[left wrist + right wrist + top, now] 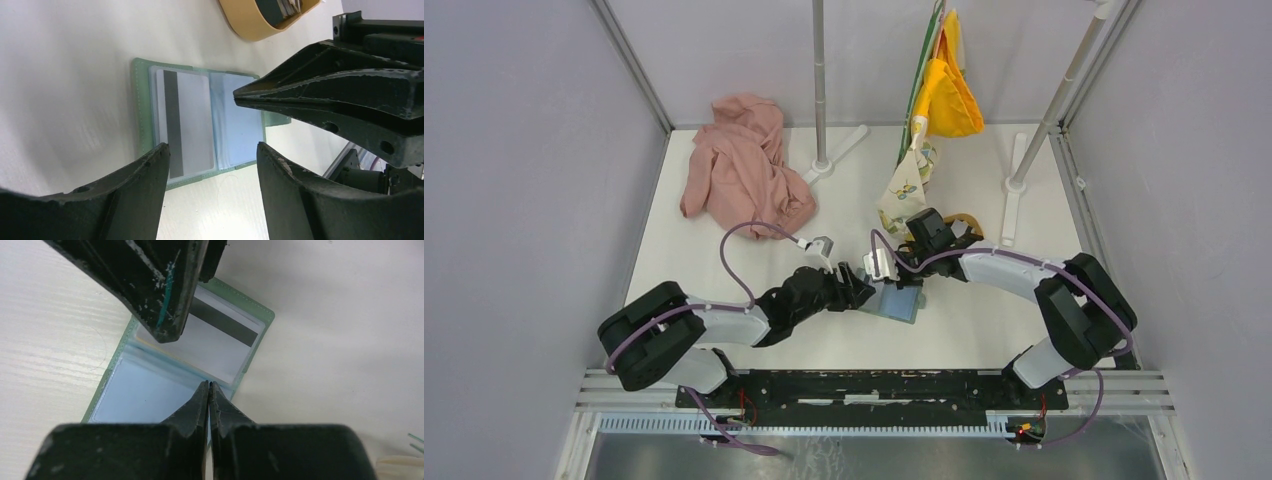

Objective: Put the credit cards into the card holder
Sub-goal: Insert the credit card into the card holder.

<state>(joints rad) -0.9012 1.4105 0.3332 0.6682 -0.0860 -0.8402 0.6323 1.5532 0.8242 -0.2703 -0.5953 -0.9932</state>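
From above, the sage-green folding card holder (902, 303) lies open on the white table (984, 330), just toward 6 o'clock of centre. The black left gripper (864, 288) reaches in from 9 o'clock and the black right gripper (894, 278) from 3 o'clock. Together they cover part of the holder, and their fingers are too small here to read. A crumpled pink cloth (744, 165) sits at 11 o'clock. A yellow cloth (949, 95) hangs at 1 o'clock with a patterned cloth (906, 190) under it, and a grey pole (820, 80) stands at 12 o'clock.

The left wrist view shows the left gripper (211, 147) with its fingers well apart and holding nothing, above the holder's (142, 110) edge at 6 o'clock. Between them a white card (192, 120) sits in a clear sleeve on one leaf, and the other leaf's sleeve is pale blue. The card's one visible marking is a dark magnetic stripe. The right gripper (240, 96) comes in from 3 o'clock, closed to a point over the blue sleeve. At 1 o'clock is an oval light-wood tray (245, 27) with a few dark and pale cards inside — the top view shows only a sliver of it behind the right arm.

The right wrist view shows the right gripper (208, 385) with its tips pressed together, gripping nothing, at the fold. I cannot tell whether they touch the sleeve. One of the left fingers (155, 290) hangs in from 11 o'clock and hides a corner of the card (215, 347). The holder's stitched green border (260, 315) is plain here.
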